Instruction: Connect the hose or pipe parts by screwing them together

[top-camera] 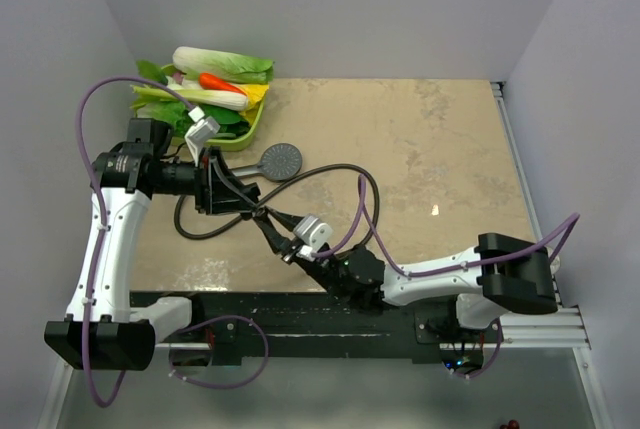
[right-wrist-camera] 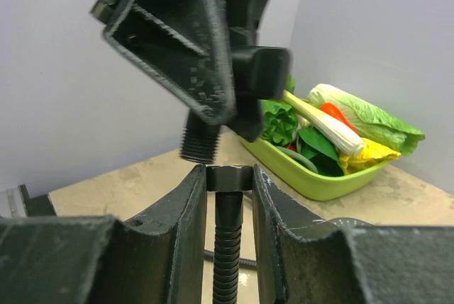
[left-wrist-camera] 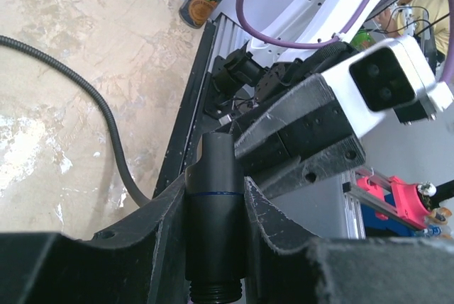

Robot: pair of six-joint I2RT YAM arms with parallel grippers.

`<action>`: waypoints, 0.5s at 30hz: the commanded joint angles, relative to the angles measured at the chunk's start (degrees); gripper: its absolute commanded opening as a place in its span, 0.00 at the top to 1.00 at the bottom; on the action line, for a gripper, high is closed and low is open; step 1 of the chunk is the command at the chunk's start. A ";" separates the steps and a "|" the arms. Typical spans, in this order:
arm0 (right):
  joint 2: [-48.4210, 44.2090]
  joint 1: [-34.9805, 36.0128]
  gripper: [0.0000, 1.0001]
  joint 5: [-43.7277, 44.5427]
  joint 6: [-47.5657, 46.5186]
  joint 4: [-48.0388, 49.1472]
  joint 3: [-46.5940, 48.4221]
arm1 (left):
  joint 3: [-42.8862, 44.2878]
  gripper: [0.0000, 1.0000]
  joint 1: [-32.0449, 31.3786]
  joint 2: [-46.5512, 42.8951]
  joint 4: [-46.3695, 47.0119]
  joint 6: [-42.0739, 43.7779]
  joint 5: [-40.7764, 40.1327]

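**A:** Left gripper (left-wrist-camera: 215, 208)?

**B:** Closed on a black threaded connector, one finger each side. The threaded end (left-wrist-camera: 216, 291) pokes out past the fingers (left-wrist-camera: 167, 233). From the top, the shower head sits just beside the gripper, near the green tray (right-wrist-camera: 319, 185) of vegetables (right-wrist-camera: 369, 116).

**A:** Right gripper (right-wrist-camera: 229, 183)?

**B:** Clamped on the hose nut (right-wrist-camera: 229, 175). The hose (right-wrist-camera: 227, 261) drops between its fingers, then loops over the table (top-camera: 430, 149).

**A:** The two ends?

**B:** Both are mid-table, near edge. In the right wrist view the thread hangs just above the nut, a little left of it. Can't tell if they touch. Not screwed in.
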 commanded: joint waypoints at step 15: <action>-2.00 2.25 1.00 2.54 0.59 13.72 -0.03 | 1.29 1.00 0.16 -5.41 17.88 -20.06 -0.67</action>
